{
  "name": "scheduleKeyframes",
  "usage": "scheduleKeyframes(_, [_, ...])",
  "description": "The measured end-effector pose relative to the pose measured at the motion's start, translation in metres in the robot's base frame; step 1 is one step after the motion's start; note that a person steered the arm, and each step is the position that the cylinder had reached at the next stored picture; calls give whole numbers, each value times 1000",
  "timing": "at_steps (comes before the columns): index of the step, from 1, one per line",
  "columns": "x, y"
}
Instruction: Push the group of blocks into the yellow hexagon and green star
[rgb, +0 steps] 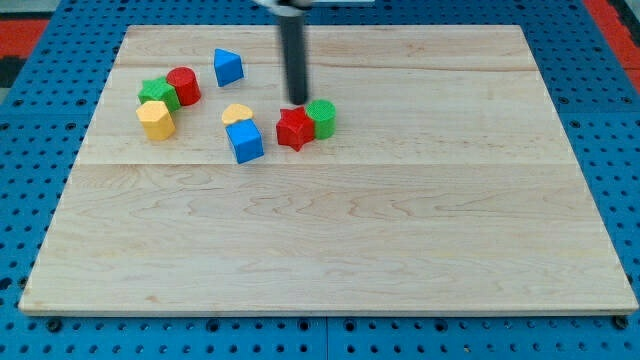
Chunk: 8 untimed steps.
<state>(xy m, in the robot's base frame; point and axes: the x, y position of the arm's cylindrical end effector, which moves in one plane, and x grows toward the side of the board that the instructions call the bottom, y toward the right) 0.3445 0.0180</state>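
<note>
My tip (297, 100) is at the end of the dark rod, just above the red star (294, 128) and to the left of the green cylinder (322, 117), which touch each other. To their left sit a yellow heart (237, 113) and a blue cube (245, 140), close together. At the view's upper left, the yellow hexagon (155, 119), the green star (158, 94) and a red cylinder (184, 86) are clustered. A blue triangle (228, 67) lies to the right of that cluster.
The blocks lie on a light wooden board (330, 230), which rests on a blue perforated surface (30, 180). The board's left edge is near the yellow hexagon.
</note>
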Motion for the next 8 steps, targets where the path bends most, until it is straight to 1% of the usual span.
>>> scheduleKeyframes(1, [23, 33])
scheduleKeyframes(2, [47, 1])
scheduleKeyframes(4, [51, -111])
scheduleKeyframes(5, [49, -133])
scheduleKeyframes(6, [63, -107])
scheduleKeyframes(7, [105, -106])
scheduleKeyframes(8, [106, -164])
